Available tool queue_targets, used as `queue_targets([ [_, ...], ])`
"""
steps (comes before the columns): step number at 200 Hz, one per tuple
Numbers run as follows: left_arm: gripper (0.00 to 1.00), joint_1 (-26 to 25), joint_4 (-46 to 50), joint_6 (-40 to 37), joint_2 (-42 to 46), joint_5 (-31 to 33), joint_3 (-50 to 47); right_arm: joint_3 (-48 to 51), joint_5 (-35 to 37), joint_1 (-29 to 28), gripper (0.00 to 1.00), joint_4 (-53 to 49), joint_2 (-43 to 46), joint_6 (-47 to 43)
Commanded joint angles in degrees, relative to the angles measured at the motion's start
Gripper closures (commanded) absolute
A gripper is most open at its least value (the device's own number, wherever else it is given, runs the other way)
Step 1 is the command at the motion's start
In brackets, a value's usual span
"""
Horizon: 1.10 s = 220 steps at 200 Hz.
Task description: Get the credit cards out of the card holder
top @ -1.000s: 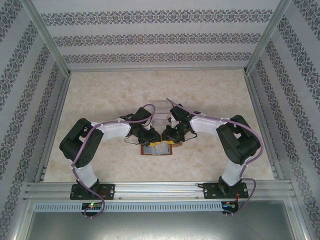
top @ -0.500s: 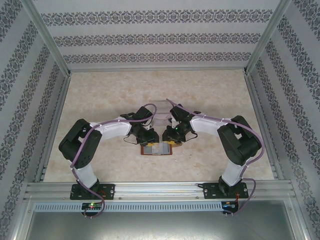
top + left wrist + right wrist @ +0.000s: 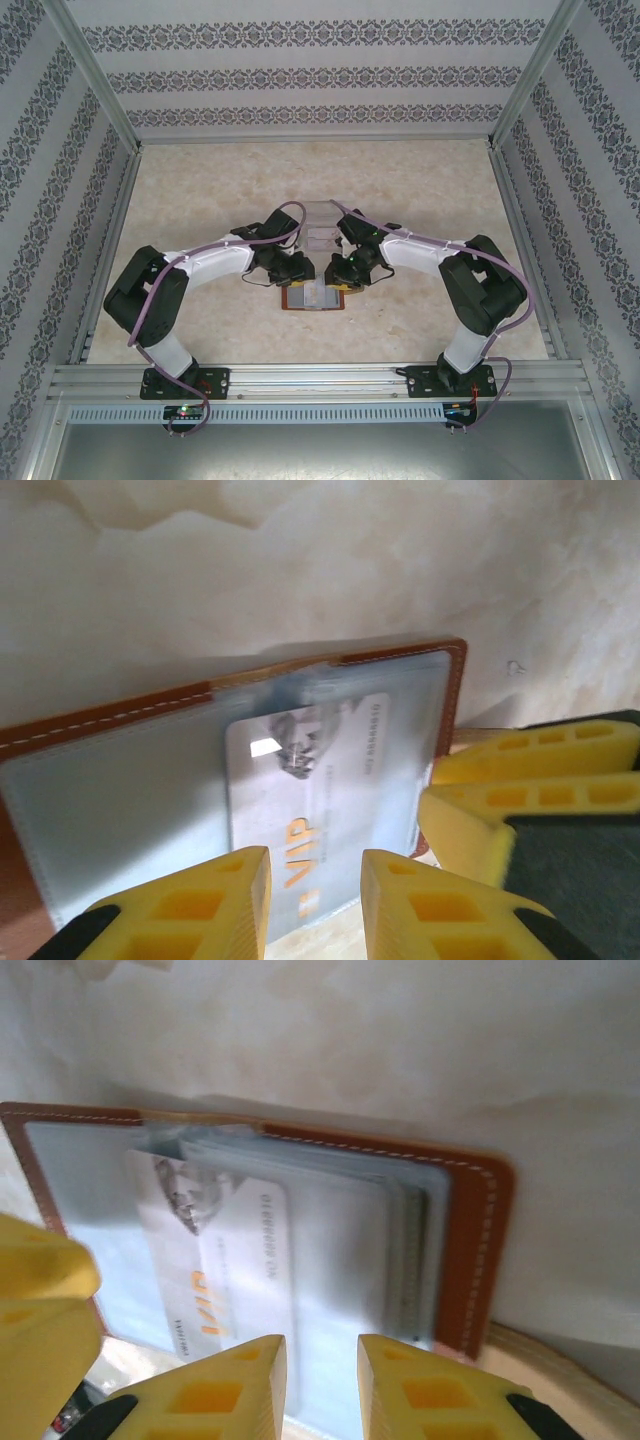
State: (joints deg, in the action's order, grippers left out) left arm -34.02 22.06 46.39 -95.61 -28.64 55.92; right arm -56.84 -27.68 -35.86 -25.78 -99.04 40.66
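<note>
Fingers of the left tool (image 3: 315,865) and the right tool (image 3: 320,1350) stood narrowly parted low over the open card holder (image 3: 312,297) on the desk (image 3: 420,190), a pale VIP credit card (image 3: 310,770) lying against its grey-blue pockets, both arms folded inward with elbows out.

Observed left arm (image 3: 210,262) and right arm (image 3: 420,250) folded inward, wrists nearly meeting at centre, pointed down. Found left gripper (image 3: 315,900) with fingers narrowly parted, clamping nothing; right gripper (image 3: 322,1385) likewise, just beside the left one.
</note>
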Motion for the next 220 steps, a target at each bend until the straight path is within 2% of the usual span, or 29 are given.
queue_targets([
  [1,0.70,1.25,-1.54,1.10,0.69,-0.85,-2.05,-2.20,-2.08,-1.36,0.73,1.94,-1.00,0.99],
  [106,0.70,2.37,-11.51,5.26,-1.68,-7.72,-6.74,-1.43,0.53,-1.79,0.73,0.19,-6.72,0.09],
  [165,0.75,2.46,-12.48,5.55,-0.85,-7.45,-7.24,-1.51,0.52,-1.77,0.73,0.16,-6.86,-0.14],
  [220,0.83,3.24,-9.43,2.85,1.20,-5.77,-7.11,-1.31,0.66,-1.55,0.73,-0.21,-6.36,-0.45],
])
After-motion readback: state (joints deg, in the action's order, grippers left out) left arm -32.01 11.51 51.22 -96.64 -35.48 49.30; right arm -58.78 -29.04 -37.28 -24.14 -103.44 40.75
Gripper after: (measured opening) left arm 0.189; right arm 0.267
